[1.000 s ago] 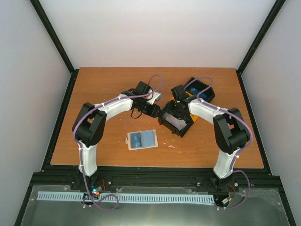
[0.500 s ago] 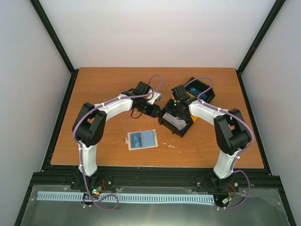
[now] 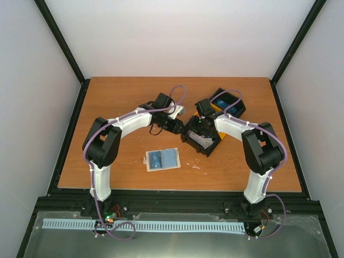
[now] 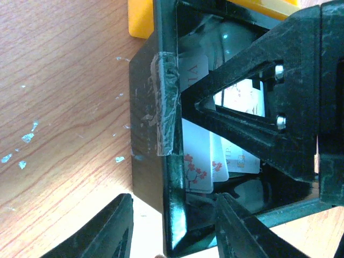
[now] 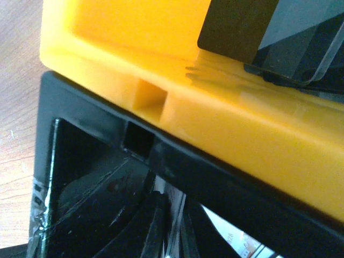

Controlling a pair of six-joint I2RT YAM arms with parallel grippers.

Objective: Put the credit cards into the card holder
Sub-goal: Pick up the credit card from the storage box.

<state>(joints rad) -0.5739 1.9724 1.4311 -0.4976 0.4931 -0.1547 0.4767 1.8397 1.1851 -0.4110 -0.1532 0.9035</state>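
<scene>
The wooden table [image 3: 107, 107] carries everything. The left arm [image 3: 134, 121] and right arm [image 3: 236, 126] both reach to the black-and-yellow tray [image 3: 189, 141] at mid-table. The card holder [image 3: 162, 159] lies flat on the table nearer the arm bases, apart from the tray and from both arms, with blue showing on its face. The credit cards [image 4: 199, 161] lie stacked in the tray's near black compartment, pale ones uppermost. The left gripper [image 4: 173, 200] has its jaws released and straddling that compartment's wall, the outer one clear of it. The right gripper [image 5: 172, 212] is down inside the same compartment. Its jaws stand nearly together with a thin pale sliver between them; whether they grip a card I cannot tell.
</scene>
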